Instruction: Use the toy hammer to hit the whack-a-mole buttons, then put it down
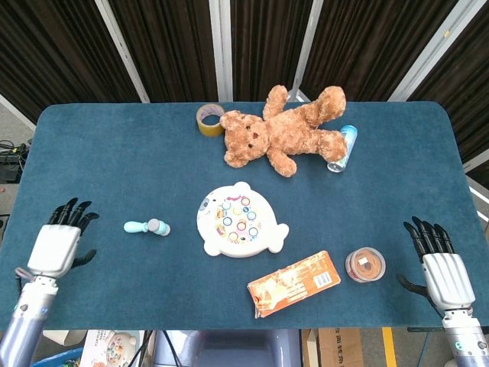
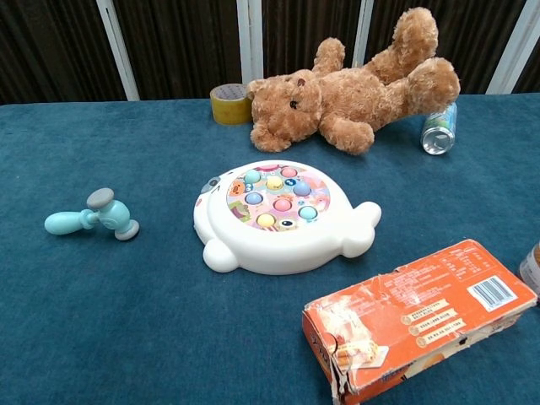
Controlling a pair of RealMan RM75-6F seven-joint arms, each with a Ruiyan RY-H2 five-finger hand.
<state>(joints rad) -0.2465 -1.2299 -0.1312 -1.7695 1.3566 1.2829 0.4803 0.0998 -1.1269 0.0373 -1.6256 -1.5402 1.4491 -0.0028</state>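
The toy hammer (image 1: 147, 226) (image 2: 91, 218), pale blue with grey heads, lies on the blue table left of the white whack-a-mole toy (image 1: 239, 221) (image 2: 278, 214), whose coloured buttons face up. My left hand (image 1: 56, 243) hovers open over the table's left edge, a hand's width left of the hammer, fingers spread and pointing up-right. At the front right corner my right hand (image 1: 440, 264) stays open with nothing in it. The chest view shows neither hand.
A brown teddy bear (image 1: 284, 131) lies at the back, with a tape roll (image 1: 208, 119) to its left and a can (image 1: 343, 148) to its right. An orange box (image 1: 294, 283) and a round tin (image 1: 365, 264) sit near the front right.
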